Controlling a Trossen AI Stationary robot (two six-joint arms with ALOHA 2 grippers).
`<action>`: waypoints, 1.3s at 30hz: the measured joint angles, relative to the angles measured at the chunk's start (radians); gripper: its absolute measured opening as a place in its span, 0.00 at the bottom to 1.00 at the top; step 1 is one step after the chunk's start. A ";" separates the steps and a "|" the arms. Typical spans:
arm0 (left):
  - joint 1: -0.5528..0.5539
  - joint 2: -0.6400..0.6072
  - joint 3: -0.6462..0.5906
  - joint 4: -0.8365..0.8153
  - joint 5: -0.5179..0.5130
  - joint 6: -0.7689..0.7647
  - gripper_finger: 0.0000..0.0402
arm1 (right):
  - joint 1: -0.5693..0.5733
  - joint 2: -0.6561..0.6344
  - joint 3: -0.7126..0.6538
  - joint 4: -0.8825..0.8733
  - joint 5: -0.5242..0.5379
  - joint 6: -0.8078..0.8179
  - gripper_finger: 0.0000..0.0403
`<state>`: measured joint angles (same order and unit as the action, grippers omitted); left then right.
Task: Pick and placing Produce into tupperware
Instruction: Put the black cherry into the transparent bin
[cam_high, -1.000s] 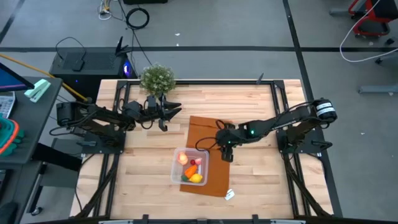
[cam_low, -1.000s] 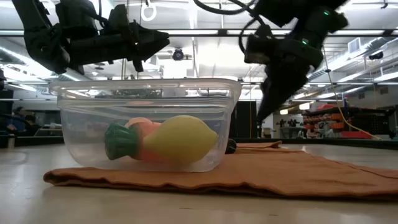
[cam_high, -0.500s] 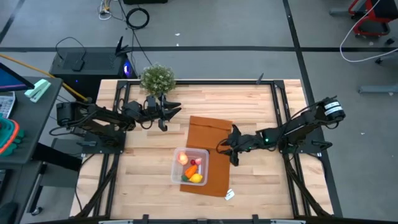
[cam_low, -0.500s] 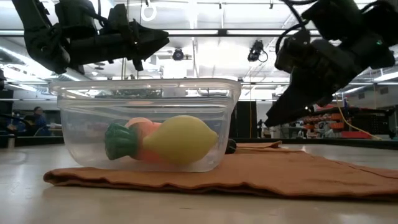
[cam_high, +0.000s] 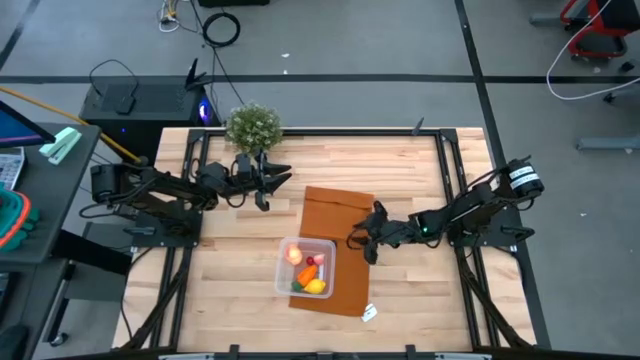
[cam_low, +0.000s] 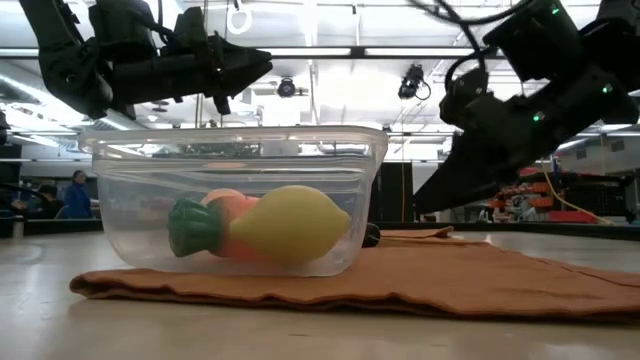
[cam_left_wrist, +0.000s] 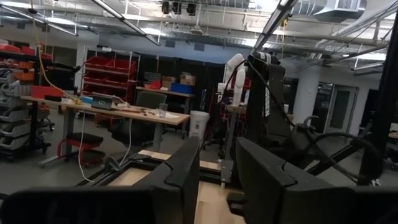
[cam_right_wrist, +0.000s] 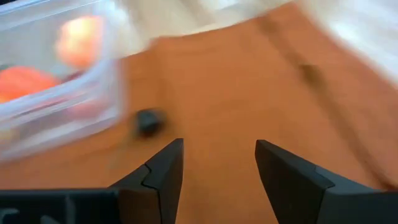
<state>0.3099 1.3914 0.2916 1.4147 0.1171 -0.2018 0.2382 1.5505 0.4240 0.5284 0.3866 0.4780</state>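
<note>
**Produce in the box, my right gripper hanging beside it**

From above, I am seeing the clear tupperware (cam_high: 306, 267) sitting on the brown-orange mat (cam_high: 336, 212), its long axis running toward the table's near edge, with a peach-like fruit (cam_high: 294, 254), red pieces and a lemon (cam_high: 316, 287) inside. My right gripper (cam_high: 363, 246) is hovering over the mat just beside the box; my left gripper (cam_high: 268, 186) is waiting near the potted plant (cam_high: 252, 127).

At table height, the smooth lemon (cam_low: 288, 224) is lying lengthwise against the rounded wall, a green carrot top (cam_low: 193, 228) beside it.

My right wrist is showing my fingers (cam_right_wrist: 160, 169) parted and holding nothing, above a small dark object (cam_right_wrist: 148, 122), too blurred to name.

My left wrist is showing narrowly gapped fingers (cam_left_wrist: 181, 180), empty.
</note>
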 joint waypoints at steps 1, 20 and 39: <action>0.000 0.000 0.000 0.000 0.000 -0.001 0.28 | 0.000 0.001 0.000 -0.010 0.047 0.025 0.42; 0.000 0.000 0.000 -0.003 0.000 0.002 0.28 | -0.006 -0.003 0.001 -0.051 0.014 0.142 0.42; 0.000 0.000 0.001 -0.053 0.000 0.005 0.28 | -0.053 0.054 0.061 -0.090 -0.237 -0.130 0.59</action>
<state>0.3099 1.3918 0.2924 1.3613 0.1173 -0.1972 0.1852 1.6046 0.4854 0.4387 0.1500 0.3480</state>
